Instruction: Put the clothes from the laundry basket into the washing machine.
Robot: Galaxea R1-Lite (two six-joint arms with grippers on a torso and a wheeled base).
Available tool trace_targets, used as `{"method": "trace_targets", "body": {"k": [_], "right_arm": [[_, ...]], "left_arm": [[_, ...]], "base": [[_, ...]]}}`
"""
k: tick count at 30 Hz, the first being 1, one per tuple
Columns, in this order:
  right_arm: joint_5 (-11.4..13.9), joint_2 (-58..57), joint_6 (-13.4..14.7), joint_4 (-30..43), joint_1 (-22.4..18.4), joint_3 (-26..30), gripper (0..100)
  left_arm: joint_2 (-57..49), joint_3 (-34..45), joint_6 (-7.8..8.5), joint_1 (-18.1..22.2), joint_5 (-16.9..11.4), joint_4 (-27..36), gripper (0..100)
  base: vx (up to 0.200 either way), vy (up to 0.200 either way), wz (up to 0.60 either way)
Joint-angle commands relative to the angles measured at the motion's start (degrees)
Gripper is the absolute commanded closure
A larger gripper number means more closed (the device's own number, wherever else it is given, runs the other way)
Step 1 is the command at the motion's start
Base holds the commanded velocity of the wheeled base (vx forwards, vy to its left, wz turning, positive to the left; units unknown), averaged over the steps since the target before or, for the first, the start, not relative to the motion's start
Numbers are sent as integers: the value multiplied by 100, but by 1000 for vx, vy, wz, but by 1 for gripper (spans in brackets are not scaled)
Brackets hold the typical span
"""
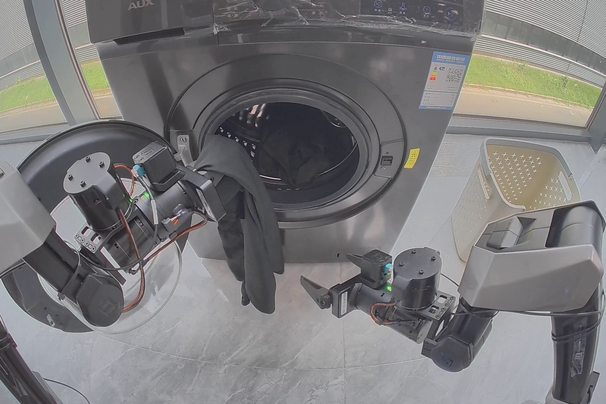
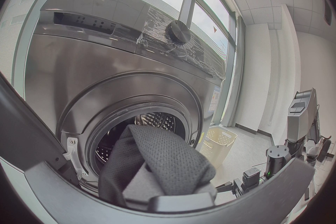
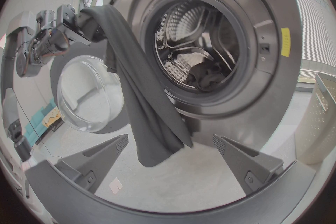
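Two dark clothes in view. Door [image 1: 82,140] hangs open at far left. Left gripper [image 1: 205,187] sits just right of it, jaws clamped on a black garment [image 1: 252,235] at the left rim of the washer [image 1: 158,83] opening. The garment's top is at the rim and the rest hangs down the front, outside the drum. Second cloth [image 1: 303,153] lies inside the drum. Right gripper [image 1: 315,288] is low before the washer, right of the garment, jaws wide, holding nothing. Basket [image 1: 505,184] stands on the floor at far right.
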Motion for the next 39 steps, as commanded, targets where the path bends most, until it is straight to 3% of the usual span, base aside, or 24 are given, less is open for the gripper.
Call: {"method": "trace_targets", "body": {"k": [1,18,27,39], "right_arm": [[73,-20,-7,-62,183,-270,0],[82,-81,-16,-159,288,-1184,0],[346,-178,-104,-150,367,-1588,0],[284,121,-200,-80,385,-1984,0]], "left_arm": [[42,-2,-3,-4,0,-4,100],[138,112,58,-154,9,-4,100],[209,262,76,-285,0,-4,100],[200,314,67,-373,0,-4,100]], "base": [[0,0,0],[0,0,0],[0,0,0],[0,0,0]]}}
